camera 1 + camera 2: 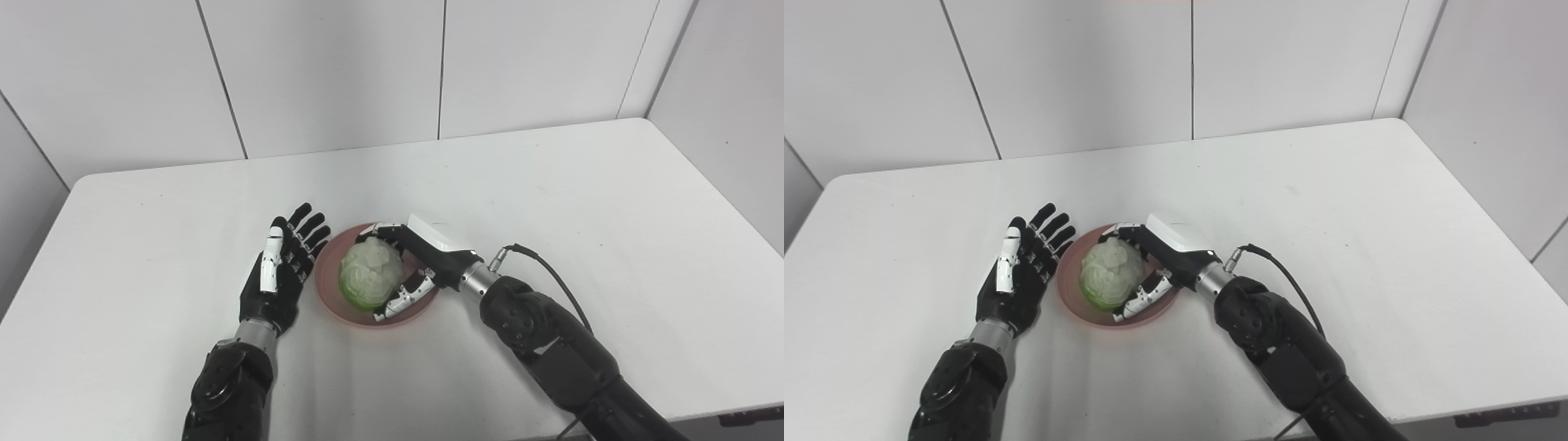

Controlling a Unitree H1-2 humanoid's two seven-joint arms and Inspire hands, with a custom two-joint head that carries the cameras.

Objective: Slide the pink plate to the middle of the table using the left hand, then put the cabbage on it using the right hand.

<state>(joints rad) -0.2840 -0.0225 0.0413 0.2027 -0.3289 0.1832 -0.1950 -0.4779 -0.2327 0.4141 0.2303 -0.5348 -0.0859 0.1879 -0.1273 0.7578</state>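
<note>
The pink plate (326, 283) lies near the middle of the white table (551, 202). A pale green cabbage (369, 272) rests on it. My right hand (429, 257) reaches in from the right and wraps the cabbage, fingers over its far side and thumb against its near side. It is shut on the cabbage. My left hand (278, 275) lies just left of the plate, palm up and toward it, fingers spread and holding nothing. Whether its fingertips touch the plate's rim I cannot tell.
White wall panels stand behind the table's far edge and along its right side. A black cable (551, 275) loops from my right wrist over the forearm. The table's front edge runs under both arms.
</note>
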